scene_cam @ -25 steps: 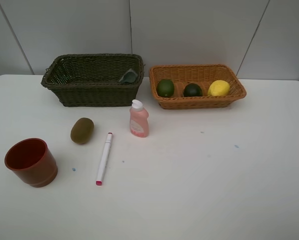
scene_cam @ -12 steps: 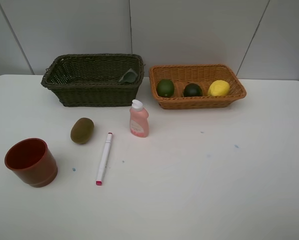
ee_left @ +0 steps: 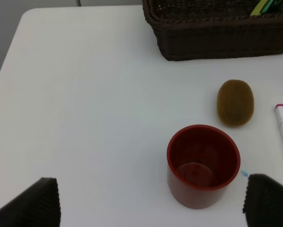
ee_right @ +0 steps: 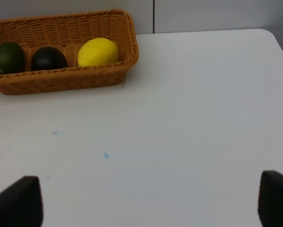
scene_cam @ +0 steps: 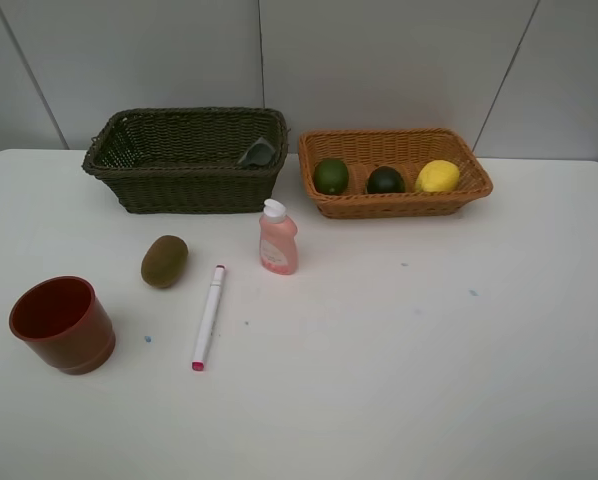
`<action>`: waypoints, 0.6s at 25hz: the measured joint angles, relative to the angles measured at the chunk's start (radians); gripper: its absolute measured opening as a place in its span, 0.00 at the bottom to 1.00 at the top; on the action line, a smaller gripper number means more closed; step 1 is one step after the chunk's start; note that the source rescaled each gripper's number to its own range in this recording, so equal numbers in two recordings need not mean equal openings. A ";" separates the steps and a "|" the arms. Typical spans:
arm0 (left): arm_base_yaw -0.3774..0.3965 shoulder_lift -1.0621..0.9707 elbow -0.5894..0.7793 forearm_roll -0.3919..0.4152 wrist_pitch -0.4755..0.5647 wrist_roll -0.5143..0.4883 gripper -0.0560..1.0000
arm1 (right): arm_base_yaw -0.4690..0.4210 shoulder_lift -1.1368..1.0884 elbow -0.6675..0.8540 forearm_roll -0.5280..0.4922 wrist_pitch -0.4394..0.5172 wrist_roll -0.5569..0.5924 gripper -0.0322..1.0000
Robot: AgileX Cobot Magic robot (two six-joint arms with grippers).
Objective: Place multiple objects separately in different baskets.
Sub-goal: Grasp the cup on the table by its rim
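The dark olive basket (scene_cam: 184, 188) holds a grey-green bottle (scene_cam: 258, 152). The orange-tan basket (scene_cam: 399, 206) holds two dark green fruits (scene_cam: 330, 176) (scene_cam: 385, 181) and a yellow lemon (scene_cam: 437, 177). On the table lie a brown kiwi (scene_cam: 164, 261), a white pink-tipped marker (scene_cam: 208, 316), an upright pink bottle (scene_cam: 278, 238) and a red cup (scene_cam: 62, 324). My left gripper (ee_left: 151, 208) is open, empty and short of the cup (ee_left: 203, 165). My right gripper (ee_right: 146, 203) is open and empty over bare table. Neither gripper shows in the exterior view.
The white table (scene_cam: 399, 350) runs back to a grey wall behind the baskets. Its left edge shows in the left wrist view (ee_left: 9, 52) and its right edge in the right wrist view (ee_right: 278, 45). Small blue specks mark the tabletop.
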 joint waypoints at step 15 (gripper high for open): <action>0.000 0.664 -0.223 0.002 -0.005 0.006 1.00 | 0.000 0.000 0.000 0.000 0.000 0.000 0.99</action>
